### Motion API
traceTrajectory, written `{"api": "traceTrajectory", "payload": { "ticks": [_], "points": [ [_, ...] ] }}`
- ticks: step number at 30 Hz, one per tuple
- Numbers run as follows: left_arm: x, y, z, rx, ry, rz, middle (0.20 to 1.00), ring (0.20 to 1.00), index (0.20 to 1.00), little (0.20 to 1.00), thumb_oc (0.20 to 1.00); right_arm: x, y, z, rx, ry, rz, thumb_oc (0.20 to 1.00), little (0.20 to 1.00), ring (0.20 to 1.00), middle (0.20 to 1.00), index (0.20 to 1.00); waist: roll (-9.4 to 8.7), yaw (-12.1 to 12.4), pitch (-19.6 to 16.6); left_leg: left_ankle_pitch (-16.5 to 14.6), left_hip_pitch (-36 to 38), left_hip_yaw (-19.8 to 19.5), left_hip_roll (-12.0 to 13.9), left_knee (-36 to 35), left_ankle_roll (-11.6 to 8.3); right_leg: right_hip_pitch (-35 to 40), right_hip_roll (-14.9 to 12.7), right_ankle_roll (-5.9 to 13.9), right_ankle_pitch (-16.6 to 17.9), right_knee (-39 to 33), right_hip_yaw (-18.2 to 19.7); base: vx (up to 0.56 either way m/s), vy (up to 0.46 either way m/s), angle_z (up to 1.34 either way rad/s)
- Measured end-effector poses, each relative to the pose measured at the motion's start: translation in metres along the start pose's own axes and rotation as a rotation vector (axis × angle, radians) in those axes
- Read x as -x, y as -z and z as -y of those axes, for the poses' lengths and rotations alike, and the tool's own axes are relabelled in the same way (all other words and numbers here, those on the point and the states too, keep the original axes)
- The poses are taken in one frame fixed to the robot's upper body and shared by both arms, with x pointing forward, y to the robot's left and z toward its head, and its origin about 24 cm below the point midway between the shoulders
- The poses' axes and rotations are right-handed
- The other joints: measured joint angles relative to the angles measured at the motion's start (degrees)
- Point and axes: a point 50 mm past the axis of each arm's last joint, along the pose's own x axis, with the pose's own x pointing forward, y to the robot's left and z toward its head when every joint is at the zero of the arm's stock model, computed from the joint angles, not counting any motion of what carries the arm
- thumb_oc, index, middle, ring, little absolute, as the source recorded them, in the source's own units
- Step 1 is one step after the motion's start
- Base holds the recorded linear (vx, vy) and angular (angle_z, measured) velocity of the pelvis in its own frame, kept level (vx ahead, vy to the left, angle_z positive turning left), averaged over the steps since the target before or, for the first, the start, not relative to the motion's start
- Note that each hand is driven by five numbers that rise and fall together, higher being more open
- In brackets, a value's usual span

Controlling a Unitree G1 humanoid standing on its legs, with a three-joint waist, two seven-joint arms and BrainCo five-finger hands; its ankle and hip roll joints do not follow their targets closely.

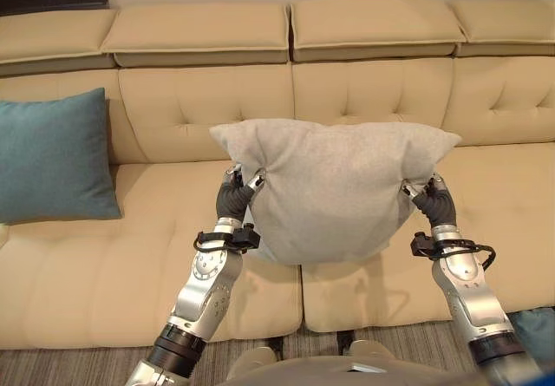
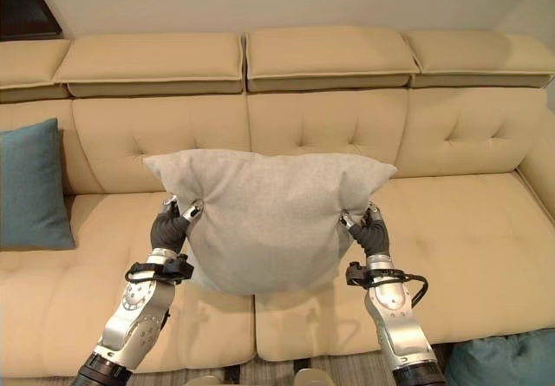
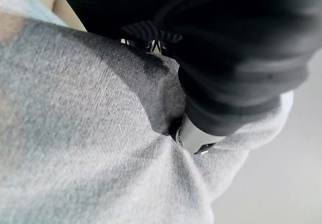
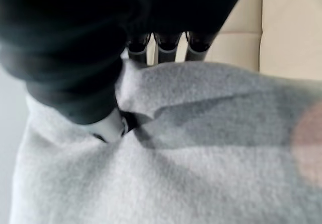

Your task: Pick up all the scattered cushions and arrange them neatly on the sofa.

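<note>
Both pinch the grey cushion [image 1: 334, 186] above the beige sofa [image 1: 78, 264] — left robot hand [image 1: 236, 197], right robot hand [image 1: 432, 199]; a teal cushion [image 1: 54, 156] leans at its left end.

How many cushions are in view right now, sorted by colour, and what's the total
Grey cushion, pinched between the left hand and right hand: 1
Teal cushion, leaning against the sofa backrest: 1
Teal cushion on the floor, partly visible: 1
Total: 3
</note>
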Motion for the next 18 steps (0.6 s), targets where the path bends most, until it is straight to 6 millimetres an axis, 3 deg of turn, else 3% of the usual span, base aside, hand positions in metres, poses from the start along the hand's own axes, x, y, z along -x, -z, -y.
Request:
{"api": "traceTrajectory", "payload": {
  "ticks": [2, 6, 10, 15, 18],
  "points": [
    [-0.008, -0.010, -0.001, -0.046, -0.006, 0.043, 0.200, 0.200, 0.200, 0.200, 0.200, -0.009, -0.009, -0.004, 0.026, -0.008, 0.042, 0.200, 0.200, 0.200, 0.200, 0.200, -0.04, 1.2, 0.0, -0.4, 0.5, 0.5, -0.4, 0.0, 0.35, 0.2, -0.2, 0.20, 0.1, -0.1, 0.7, 0.14, 0.072, -0.12],
    [-0.021, -0.025, 0.002, -0.069, -0.029, 0.119, 0.200, 0.200, 0.200, 0.200, 0.200, -0.029, -0.030, -0.014, 0.048, -0.002, 0.132, 0.200, 0.200, 0.200, 0.200, 0.200, -0.07, 1.3, 0.0, -0.6, 0.9, 0.6, -0.4, -0.1, 0.42, 0.6, -0.2, 0.50, -0.1, -0.1, 1.2, -0.01, -0.001, -0.03],
    [-0.042, -0.036, 0.010, -0.118, -0.053, 0.198, 0.200, 0.200, 0.200, 0.200, 0.200, -0.055, -0.049, -0.020, 0.076, 0.044, 0.199, 0.200, 0.200, 0.200, 0.200, 0.200, -0.11, 1.2, -1.8, 0.5, -3.5, 0.8, -0.1, 0.0, 0.35, -4.0, 0.0, 0.89, 1.1, -0.1, 1.6, -0.11, -0.034, -0.06],
    [-0.094, -0.052, 0.026, -0.165, -0.145, 0.255, 0.200, 0.200, 0.200, 0.200, 0.200, -0.098, -0.088, -0.034, 0.163, 0.089, 0.298, 0.200, 0.200, 0.200, 0.200, 0.200, -0.19, 1.1, -1.7, 4.0, -13.7, 0.3, 0.3, 0.0, 0.49, -13.8, 0.5, 0.79, 4.1, -0.1, 1.3, -0.13, -0.020, 0.06],
    [-0.109, -0.061, 0.031, -0.195, -0.178, 0.279, 0.200, 0.200, 0.200, 0.200, 0.200, -0.113, -0.106, -0.035, 0.221, 0.120, 0.349, 0.200, 0.200, 0.200, 0.200, 0.200, 0.16, 1.3, -1.4, 4.3, -16.2, -0.3, 0.4, 0.0, 0.28, -16.1, 0.7, 0.72, 4.4, -0.1, 1.0, -0.07, 0.001, 0.08]
  ]
}}
